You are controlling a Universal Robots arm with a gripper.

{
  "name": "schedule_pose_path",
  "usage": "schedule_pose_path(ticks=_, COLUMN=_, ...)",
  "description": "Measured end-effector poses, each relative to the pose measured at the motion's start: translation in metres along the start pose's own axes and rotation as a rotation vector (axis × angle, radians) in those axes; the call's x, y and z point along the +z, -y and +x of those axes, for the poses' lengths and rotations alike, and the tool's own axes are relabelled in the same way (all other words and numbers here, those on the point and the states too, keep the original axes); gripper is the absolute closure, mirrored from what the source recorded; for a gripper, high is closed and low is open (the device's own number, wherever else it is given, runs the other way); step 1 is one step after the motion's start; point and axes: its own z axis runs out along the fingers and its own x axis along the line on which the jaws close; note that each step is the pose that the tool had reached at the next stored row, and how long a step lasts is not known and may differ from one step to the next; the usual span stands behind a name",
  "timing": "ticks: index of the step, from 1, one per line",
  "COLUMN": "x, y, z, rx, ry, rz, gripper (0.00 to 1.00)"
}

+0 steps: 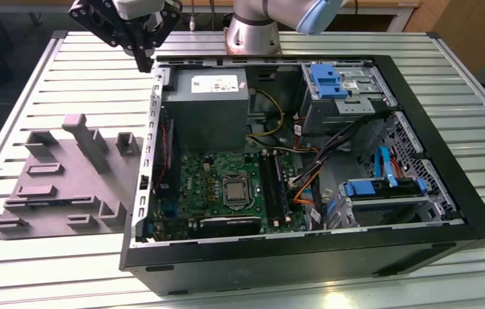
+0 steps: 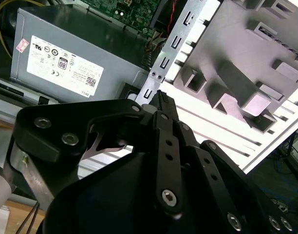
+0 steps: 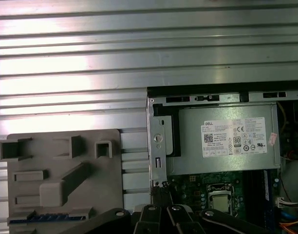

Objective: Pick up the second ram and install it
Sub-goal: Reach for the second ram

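Found the gripper (image 1: 145,62) at the upper left of the exterior view, hanging above the slatted table (image 1: 44,270) just outside the back corner of the open computer case (image 1: 311,257), near the grey power supply (image 1: 203,106). Saw its fingers (image 2: 161,109) pressed together in the second wrist view, tips meeting with nothing visible between them, over the case's perforated metal edge. Placed the pale grey tray (image 1: 70,187) at the left of the exterior view, flat on the table and just beside the case wall. Made out the second ram (image 3: 49,215) in the first wrist view as a slim dark strip with a bluish row, lying in a long slot of that tray beyond the diagonal block, well apart from the gripper and untouched. Noted at the centre of the exterior view the green motherboard (image 1: 199,174) with the square silver processor (image 1: 235,191) and, to its right, long dark memory slots (image 1: 272,183); could not tell whether any stick sat in them.
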Motion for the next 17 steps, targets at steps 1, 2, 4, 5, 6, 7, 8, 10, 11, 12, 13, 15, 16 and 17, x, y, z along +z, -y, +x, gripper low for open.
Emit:
schedule_pose_path(ticks=1, x=0.0000, y=0.0000, z=0.0003, rx=0.000, ry=0.0000, rz=0.0000, gripper=0.89)
schedule_pose_path(ticks=2, x=0.0000, y=0.0000, z=0.0006, rx=0.000, ry=0.0000, rz=0.0000, gripper=0.89)
schedule_pose_path(ticks=4, x=0.0000, y=0.0001, z=0.0014, rx=0.000, ry=0.0000, rz=0.0000, gripper=0.89)
schedule_pose_path(ticks=5, x=-0.0001, y=0.0002, z=0.0018, rx=0.000, ry=0.0000, rz=0.0000, gripper=0.89)
schedule_pose_path(ticks=6, x=-0.0001, y=0.0002, z=0.0023, rx=0.000, ry=0.0000, rz=0.0000, gripper=0.89)
schedule_pose_path(ticks=7, x=-0.0001, y=0.0002, z=0.0026, rx=0.000, ry=0.0000, rz=0.0000, gripper=0.89)
schedule_pose_path(ticks=8, x=-0.0001, y=0.0002, z=0.0030, rx=0.000, ry=-0.0001, rz=0.0001, gripper=0.89)
schedule_pose_path(ticks=10, x=-0.0001, y=0.0003, z=0.0038, rx=0.000, ry=-0.0001, rz=0.0001, gripper=0.89)
schedule_pose_path(ticks=11, x=-0.0001, y=0.0003, z=0.0041, rx=0.000, ry=0.0000, rz=-0.0001, gripper=0.89)
schedule_pose_path(ticks=12, x=-0.0001, y=0.0003, z=0.0044, rx=0.000, ry=0.0000, rz=0.0000, gripper=0.89)
schedule_pose_path(ticks=13, x=-0.0001, y=0.0003, z=0.0047, rx=0.000, ry=0.0000, rz=0.0000, gripper=0.89)
schedule_pose_path(ticks=15, x=-0.0001, y=0.0004, z=0.0053, rx=0.000, ry=0.0000, rz=0.0000, gripper=0.89)
schedule_pose_path(ticks=16, x=-0.0002, y=0.0004, z=0.0056, rx=0.000, ry=0.0000, rz=0.0000, gripper=0.89)
schedule_pose_path(ticks=17, x=-0.0002, y=0.0005, z=0.0059, rx=0.000, ry=0.0000, rz=0.0000, gripper=0.89)
